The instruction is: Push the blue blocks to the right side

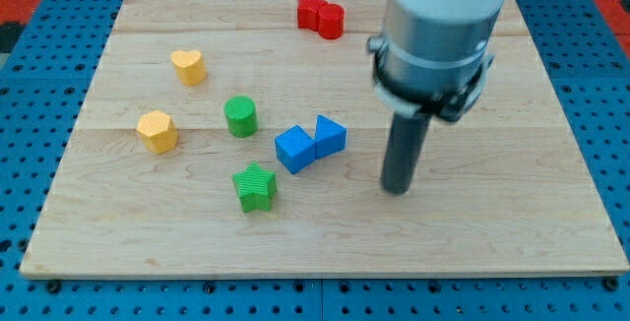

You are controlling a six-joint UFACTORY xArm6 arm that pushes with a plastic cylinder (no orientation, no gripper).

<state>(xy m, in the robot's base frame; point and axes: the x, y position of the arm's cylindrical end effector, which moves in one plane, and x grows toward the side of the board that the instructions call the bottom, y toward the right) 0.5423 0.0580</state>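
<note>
Blocks numbered eight on the wooden board [551, 213]: two blue, two green, two yellow, two red. Both blue ones, a cube [294, 150] and a smaller block [331, 135], sat touching near the middle. My tip [396, 189] stood just to their right, apart from them; it was a bare rod with no pincer to spread or close. Left of the blues lay a green cylinder [240, 116] and green star [256, 186]; farther left, a yellow heart [188, 66] and a yellow block [157, 131]. Near the top edge sat the two red blocks [321, 15].

Two red blocks, two yellow [188, 66] [157, 131], two green [240, 116] [256, 186] (one star-shaped)
</note>
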